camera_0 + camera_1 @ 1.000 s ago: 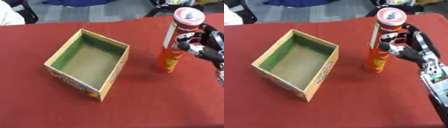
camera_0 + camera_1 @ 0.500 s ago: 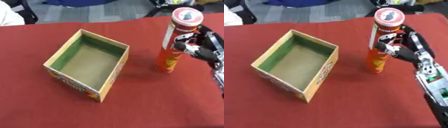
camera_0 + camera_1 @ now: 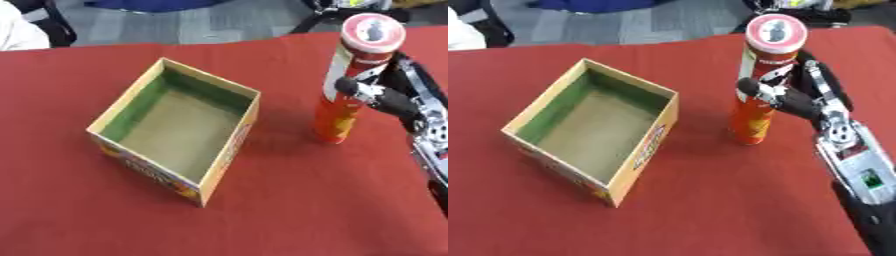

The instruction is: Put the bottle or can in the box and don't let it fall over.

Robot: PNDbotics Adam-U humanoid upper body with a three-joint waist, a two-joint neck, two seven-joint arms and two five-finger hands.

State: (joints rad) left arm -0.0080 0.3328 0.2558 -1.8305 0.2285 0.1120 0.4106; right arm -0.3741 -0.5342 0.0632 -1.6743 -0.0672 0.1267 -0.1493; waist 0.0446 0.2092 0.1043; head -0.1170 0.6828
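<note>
Right hand (image 3: 811,102) reaching in from the right edge, forearm slanting up from the lower right corner, fingers (image 3: 763,90) curled round the middle of the tall can (image 3: 761,85). Can upright on the red surface (image 3: 710,200), just right of the open cardboard box (image 3: 592,127), not touching it. Red and orange label, white band, lettering too blurred to read.

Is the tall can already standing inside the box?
No. The can stands upright on the red table, right of the box, with the right hand curled round it.
</note>
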